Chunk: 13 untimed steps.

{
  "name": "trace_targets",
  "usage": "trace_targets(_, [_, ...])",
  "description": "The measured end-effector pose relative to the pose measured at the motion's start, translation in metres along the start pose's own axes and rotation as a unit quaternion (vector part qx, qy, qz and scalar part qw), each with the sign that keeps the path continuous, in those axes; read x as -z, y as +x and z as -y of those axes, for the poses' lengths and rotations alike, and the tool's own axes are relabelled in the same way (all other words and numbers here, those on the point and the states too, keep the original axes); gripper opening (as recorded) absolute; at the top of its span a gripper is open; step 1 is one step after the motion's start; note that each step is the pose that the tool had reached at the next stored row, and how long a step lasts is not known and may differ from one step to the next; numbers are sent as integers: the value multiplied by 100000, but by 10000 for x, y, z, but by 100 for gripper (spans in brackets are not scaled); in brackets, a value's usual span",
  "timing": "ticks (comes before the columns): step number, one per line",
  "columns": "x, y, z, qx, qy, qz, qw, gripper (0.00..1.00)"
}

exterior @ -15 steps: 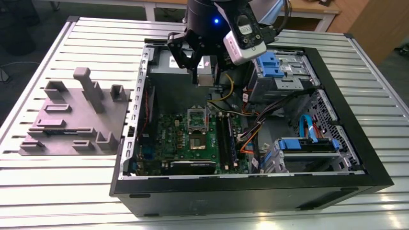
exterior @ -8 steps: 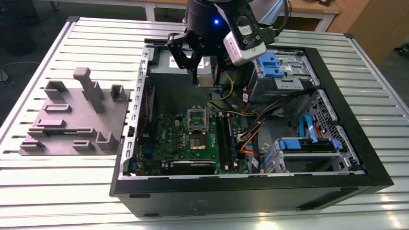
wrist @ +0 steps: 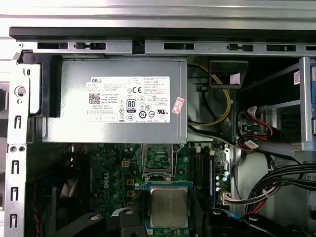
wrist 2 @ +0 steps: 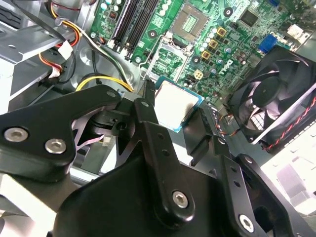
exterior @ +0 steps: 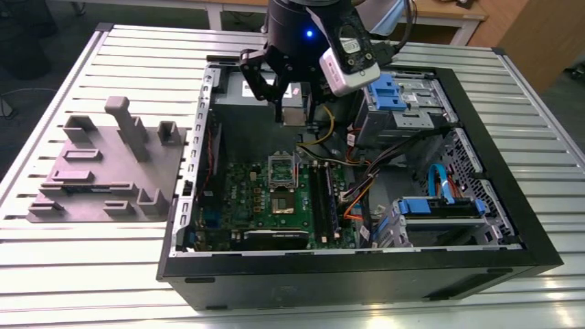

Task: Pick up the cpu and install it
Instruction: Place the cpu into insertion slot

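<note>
Because the cpu (wrist: pixel 169 206) is a thin, light, rigid chip with a slick metal lid and a likely delicate underside, edge contact suits it. The tool (wrist 2: pixel 174 104) pinches its opposite edges, holding it above the green motherboard (wrist 2: pixel 168 22) inside the computer case (exterior: pixel 366 281).

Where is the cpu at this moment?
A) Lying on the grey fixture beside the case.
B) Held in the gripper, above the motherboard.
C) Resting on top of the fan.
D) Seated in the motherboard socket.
B: the cpu is clamped in the gripper, raised above the green motherboard.
</note>
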<state>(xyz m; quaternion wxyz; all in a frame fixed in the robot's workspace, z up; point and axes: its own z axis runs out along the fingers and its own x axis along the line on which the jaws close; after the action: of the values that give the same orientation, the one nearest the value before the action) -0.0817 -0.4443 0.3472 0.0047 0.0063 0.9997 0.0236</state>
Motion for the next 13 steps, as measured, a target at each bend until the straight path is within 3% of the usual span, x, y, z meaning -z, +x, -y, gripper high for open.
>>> trace_targets(13, [-29,0,10,1,-7,5,100000,47])
